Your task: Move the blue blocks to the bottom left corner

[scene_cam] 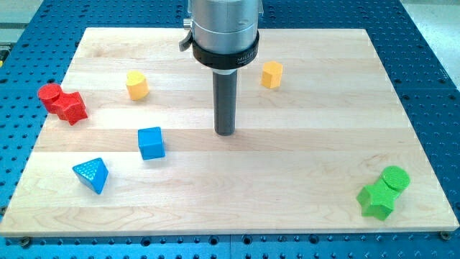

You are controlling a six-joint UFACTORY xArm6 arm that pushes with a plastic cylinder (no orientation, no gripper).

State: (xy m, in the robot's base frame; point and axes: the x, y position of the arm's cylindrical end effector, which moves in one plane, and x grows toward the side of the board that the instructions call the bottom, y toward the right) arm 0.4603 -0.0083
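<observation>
A blue cube (151, 142) sits left of centre on the wooden board (287, 187). A blue triangular block (92, 175) lies below and to the left of it, near the board's bottom left. My tip (225, 132) rests on the board near the centre, to the right of the blue cube with a clear gap between them. It touches no block.
Two red blocks (62, 101) sit together at the left edge. A yellow block (136, 85) is at the upper left and an orange-yellow block (271, 74) at the upper right of the rod. Two green blocks (384, 191) sit at the bottom right.
</observation>
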